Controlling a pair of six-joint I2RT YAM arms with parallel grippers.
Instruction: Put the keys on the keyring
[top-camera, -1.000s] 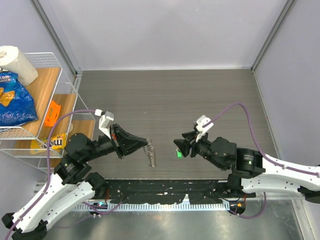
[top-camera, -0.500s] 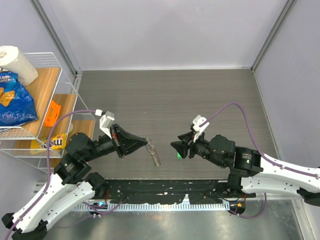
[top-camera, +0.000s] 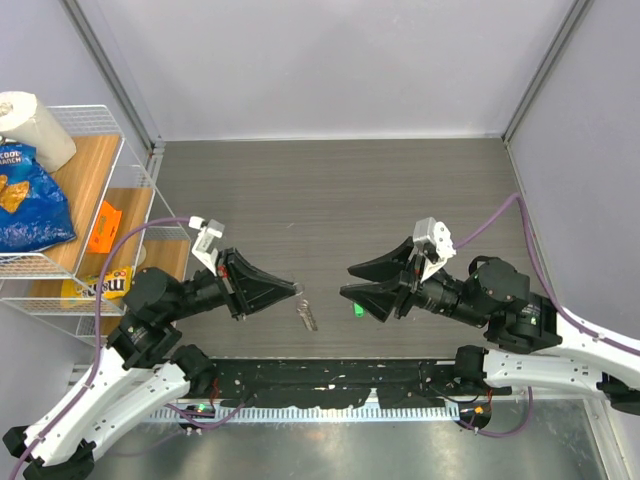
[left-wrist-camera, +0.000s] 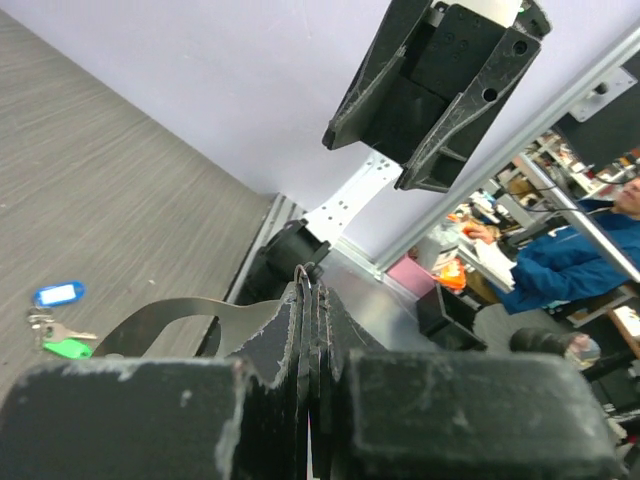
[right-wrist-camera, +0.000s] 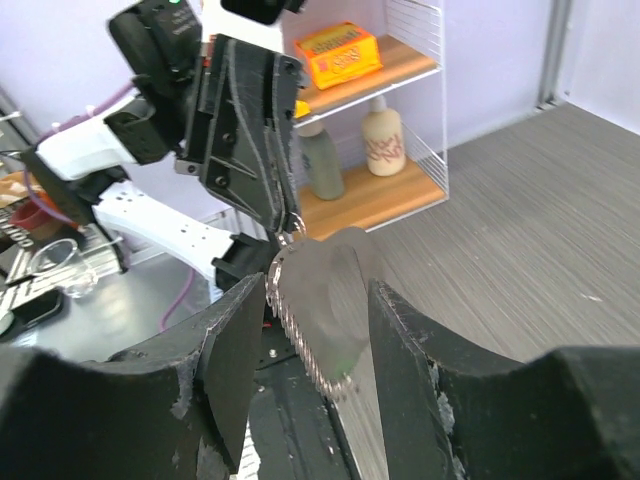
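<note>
Left pincer (top-camera: 292, 290) clamped shut on the keyring (top-camera: 307, 315). The ring is barely visible at its tips and the strap dangles. Right pincer (top-camera: 347, 281) has jaws apart, holds nothing, and faces it across a small gap. Keys (top-camera: 357, 309) lie on the desk (top-camera: 330, 190) beneath it; only the green head shows from above. Rack (top-camera: 85, 175) at the left edge, well apart.

Overhead looks down; opposed wrist views closely share the keyring (right-wrist-camera: 330, 290).
</note>
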